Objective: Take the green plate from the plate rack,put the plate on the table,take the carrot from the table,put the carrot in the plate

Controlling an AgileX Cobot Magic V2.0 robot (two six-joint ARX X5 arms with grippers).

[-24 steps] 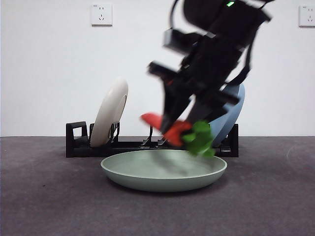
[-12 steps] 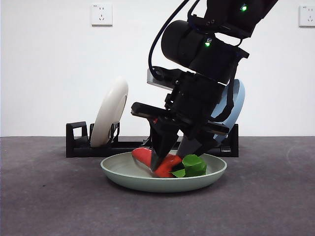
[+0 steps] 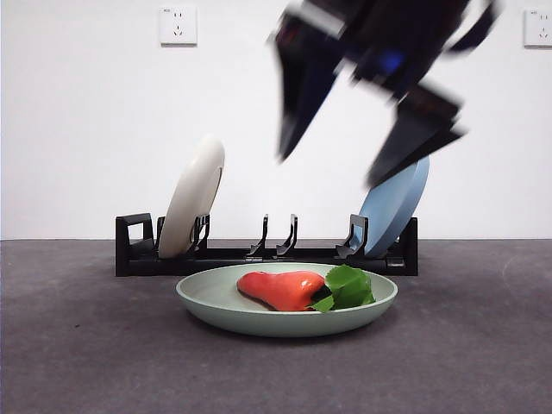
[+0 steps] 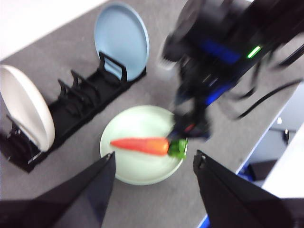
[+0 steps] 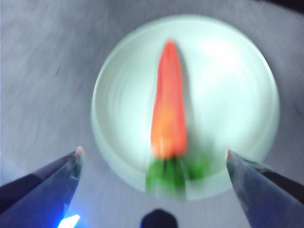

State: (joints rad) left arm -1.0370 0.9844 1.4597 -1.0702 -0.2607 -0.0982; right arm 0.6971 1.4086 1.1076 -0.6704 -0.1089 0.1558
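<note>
Carrot (image 3: 283, 290) in the green plate (image 3: 216, 302), directly below my right pincer (image 5: 153, 159).

My right pincer gapes wide above the plate, gripping nothing; my left pincer (image 4: 153, 162), partly open and empty, hangs higher, off to one side. I judge the carrot light, stiff and glossy-slick, best pinched across its mid-body. Beneath me the desk (image 3: 78, 345) is dark, matte grey; beyond the plate stands the plate rack (image 3: 233, 255) before a white wall.

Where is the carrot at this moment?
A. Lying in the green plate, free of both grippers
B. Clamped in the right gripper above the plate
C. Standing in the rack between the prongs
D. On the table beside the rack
A: the carrot lies in the green plate, while the right gripper hangs open above it, holding nothing.
</note>
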